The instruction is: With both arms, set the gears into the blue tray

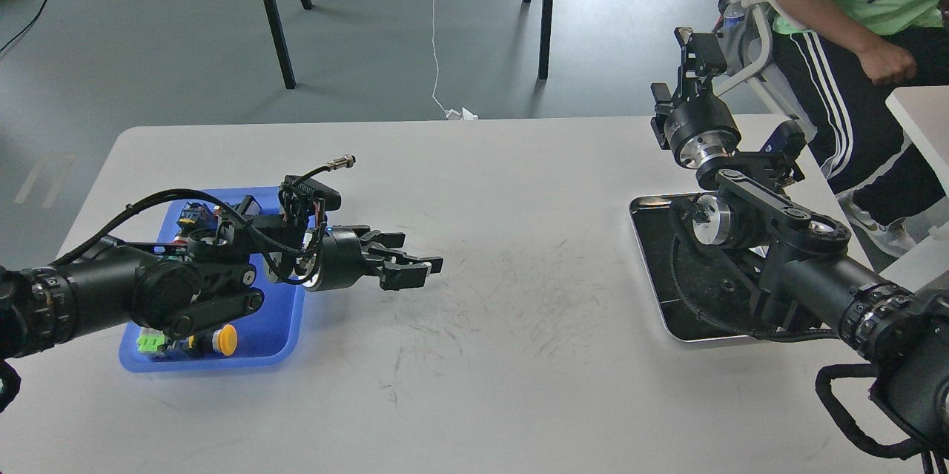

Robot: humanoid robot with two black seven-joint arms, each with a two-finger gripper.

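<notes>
Left hand (415, 266) hovered right of the blue tray (285, 344), fingers apart, empty; right hand (686, 66), state unclear, stayed still, pointing level past the table's far edge.

Your blue tray (285, 344) lay flat at the table's (474, 237) left side, shallow, round-cornered, with a lighter rim, your left arm (148, 288) stretched over it. Your right arm (786, 237) hung over the table's right side. No gears could be made out.
</notes>
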